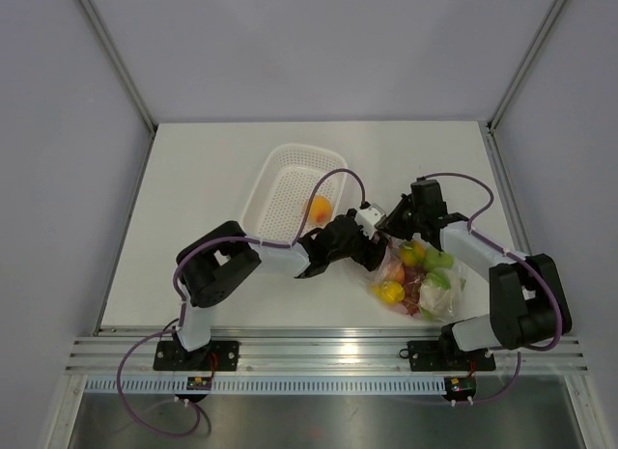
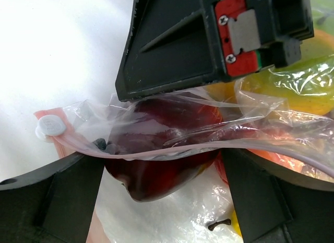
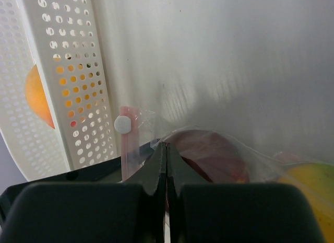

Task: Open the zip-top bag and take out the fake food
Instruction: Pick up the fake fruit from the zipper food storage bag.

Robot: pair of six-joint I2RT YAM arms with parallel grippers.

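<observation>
Right of the white perforated plastic basket (image 1: 290,193), top view: the clear crinkly zip-top bag (image 1: 425,280) lies on the white table (image 1: 193,179) with glossy plastic fake food (image 1: 436,261) bunched inside. One orange fruit (image 1: 319,210) sits in the basket. The left gripper (image 1: 379,246) and right gripper (image 1: 394,225) meet at the bag's basket-side end.

Left wrist view: left gripper spread wide, holding nothing. Its fingers straddle a dark red plastic piece (image 2: 156,164) that lies under the film. White zip slider (image 2: 50,127) at the strip's end.

Right wrist view: right gripper shut tight, apparently pinching a fold of bag film just beside the slider.

Risks:
- The thin film could slip out of that small pinch.
- The left gripper may clamp the red piece through the plastic and drag the whole bag toward the basket.
- Cannot tell how far the zip is parted.
</observation>
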